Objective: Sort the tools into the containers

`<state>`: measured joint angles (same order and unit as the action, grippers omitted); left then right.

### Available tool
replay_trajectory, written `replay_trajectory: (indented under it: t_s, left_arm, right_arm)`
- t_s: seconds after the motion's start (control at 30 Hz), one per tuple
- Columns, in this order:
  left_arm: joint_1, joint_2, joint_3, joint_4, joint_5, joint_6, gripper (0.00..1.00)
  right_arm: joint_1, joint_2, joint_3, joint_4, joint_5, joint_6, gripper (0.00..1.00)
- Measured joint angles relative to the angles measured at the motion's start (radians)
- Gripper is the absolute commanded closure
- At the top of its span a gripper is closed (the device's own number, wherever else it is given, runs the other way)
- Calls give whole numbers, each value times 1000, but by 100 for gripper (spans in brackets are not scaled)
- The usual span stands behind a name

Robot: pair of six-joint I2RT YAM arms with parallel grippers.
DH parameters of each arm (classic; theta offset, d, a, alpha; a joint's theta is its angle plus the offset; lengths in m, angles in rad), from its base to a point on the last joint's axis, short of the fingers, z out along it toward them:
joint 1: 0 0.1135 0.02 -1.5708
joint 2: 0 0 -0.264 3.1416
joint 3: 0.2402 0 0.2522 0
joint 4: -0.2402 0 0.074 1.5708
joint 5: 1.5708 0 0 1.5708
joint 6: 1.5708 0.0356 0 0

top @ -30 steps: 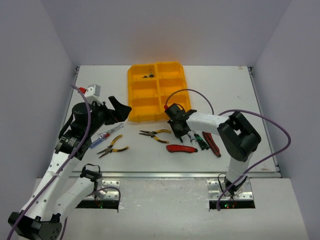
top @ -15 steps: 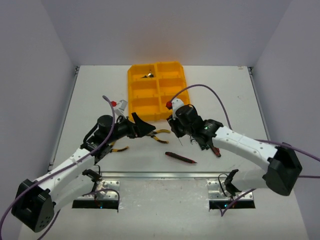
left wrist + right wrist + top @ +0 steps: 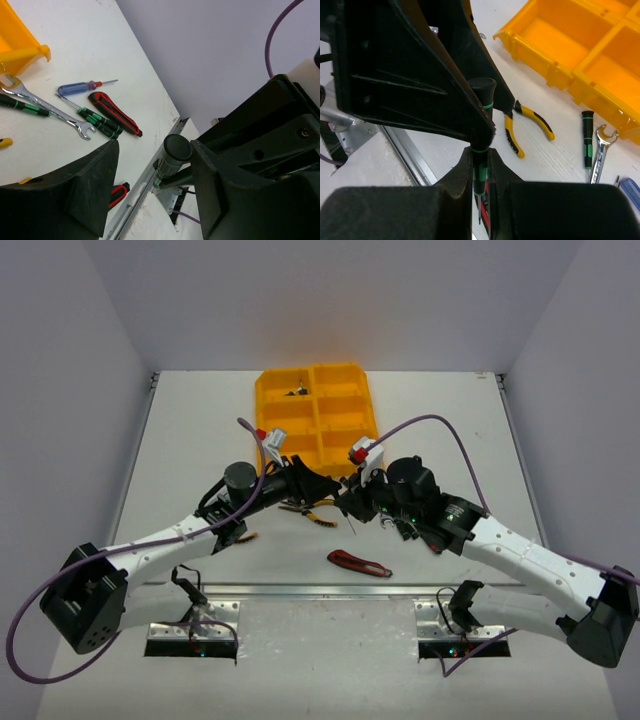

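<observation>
My right gripper [image 3: 480, 161] is shut on a green-and-black screwdriver [image 3: 480, 172] and holds it upright above the table, black cap upward. My left gripper [image 3: 155, 150] brackets that cap [image 3: 177, 148]. One left finger [image 3: 220, 180] touches the cap, and a gap remains on the other side. Both grippers meet in front of the yellow tray [image 3: 262, 435], left gripper [image 3: 325, 485] beside right gripper [image 3: 350, 505]. Yellow-black pliers [image 3: 312, 510] lie just below them, and a red utility knife [image 3: 358, 562] lies nearer the front edge.
A wrench [image 3: 47, 107], green-handled screwdrivers [image 3: 100, 120], a blue-handled screwdriver [image 3: 80, 88] and another red knife [image 3: 116, 115] lie right of the meeting point. The tray's far left compartment holds a small dark item [image 3: 295, 392]. More pliers [image 3: 242, 536] peek from under the left arm.
Both arms swung inward to meet mid-table, the right carrying the screwdriver. The left jaws have narrowed from wide open around its cap. The red knife lies nearer the front edge.
</observation>
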<state>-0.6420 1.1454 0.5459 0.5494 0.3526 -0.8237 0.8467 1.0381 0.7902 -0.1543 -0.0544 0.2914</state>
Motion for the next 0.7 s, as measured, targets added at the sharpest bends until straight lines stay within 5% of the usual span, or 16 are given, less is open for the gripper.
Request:
replay_trajectory:
  t_s: [0.1,0.13,0.2,0.3,0.33,0.53,0.7]
  left_arm:
    - [-14,28,7,19,-1,-13,100]
    - [-19,34,13,26,-1,-13,100]
    - [-28,40,23,31,-3,-11,100]
    - [-31,42,43,7,-33,-7,100]
    - [-33,43,61,-20,-54,-1,100]
    - [-16,82,292,-305,-383,60,100]
    - [130,180,483,-426,-604,84,100]
  right_arm:
    - [0,-6,-3,3,-24,0,100]
    - [0,-6,-5,3,-28,1,100]
    - [-1,-7,-7,6,-29,3,71]
    - [-1,-11,-8,12,-21,17,7]
    - [-1,-11,-8,13,-17,19,1]
    - [4,-39,5,-137,230,99,1]
    - [0,-93,16,-304,419,172,1]
